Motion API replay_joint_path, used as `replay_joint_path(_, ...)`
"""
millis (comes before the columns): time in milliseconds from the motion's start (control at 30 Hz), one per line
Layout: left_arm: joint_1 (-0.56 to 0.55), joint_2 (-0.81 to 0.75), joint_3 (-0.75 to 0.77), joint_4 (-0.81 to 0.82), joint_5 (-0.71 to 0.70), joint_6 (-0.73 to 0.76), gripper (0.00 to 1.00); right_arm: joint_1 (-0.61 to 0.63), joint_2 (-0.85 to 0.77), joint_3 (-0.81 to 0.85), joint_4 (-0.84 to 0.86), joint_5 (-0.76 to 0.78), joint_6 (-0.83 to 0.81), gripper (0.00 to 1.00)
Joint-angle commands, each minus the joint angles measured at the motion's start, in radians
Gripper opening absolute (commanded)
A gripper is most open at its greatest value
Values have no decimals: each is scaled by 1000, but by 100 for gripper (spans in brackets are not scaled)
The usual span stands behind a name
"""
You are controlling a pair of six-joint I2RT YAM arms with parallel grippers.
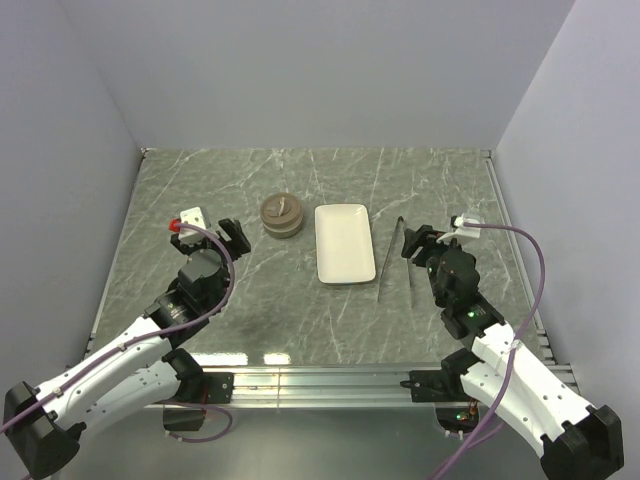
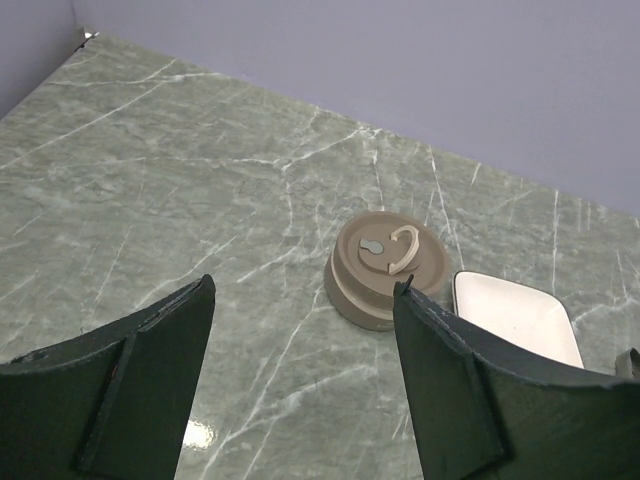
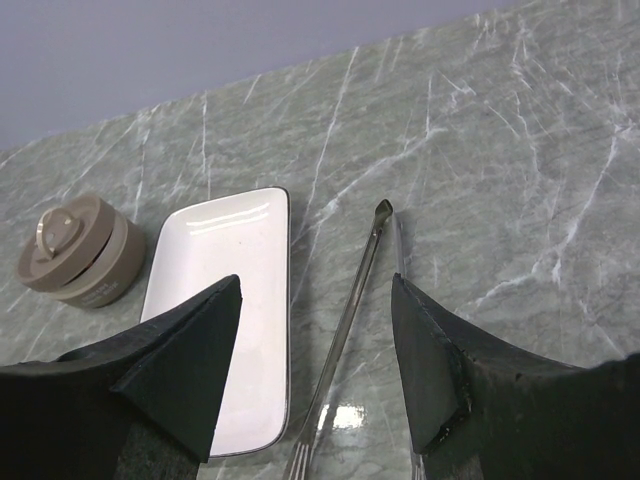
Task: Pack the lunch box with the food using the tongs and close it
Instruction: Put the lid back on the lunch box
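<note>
Lid's on! The lunch box [image 1: 282,216] sits shut on the table [image 1: 250,300], at 9 o'clock of the white plate [image 1: 344,242], which lies bare. No food in sight anywhere, so by the look of it everything is packed inside. The tongs [image 1: 392,258] lie flat at the plate's 3 o'clock. Left gripper [image 2: 305,285]: fingers wide, nothing held. Right gripper [image 3: 316,280]: fingers wide too, empty, hovering over the tongs. Little seems left to do.

White arms [image 1: 120,355], black joints [image 1: 200,275], purple cables [image 1: 541,262]; dark left gripper [image 2: 303,288], right gripper [image 3: 316,285]
</note>
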State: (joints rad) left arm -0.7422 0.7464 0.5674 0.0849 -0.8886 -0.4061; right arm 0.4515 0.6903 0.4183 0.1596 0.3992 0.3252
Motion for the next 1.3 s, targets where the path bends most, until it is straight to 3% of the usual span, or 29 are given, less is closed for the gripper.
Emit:
replay_joint_path(0, -3, 2, 49, 12, -15, 1, 78, -2, -5, 2, 37, 15, 9, 69)
replay_joint_path(1267, -3, -13, 32, 18, 2, 7, 86, -2, -2, 4, 41, 15, 8, 69)
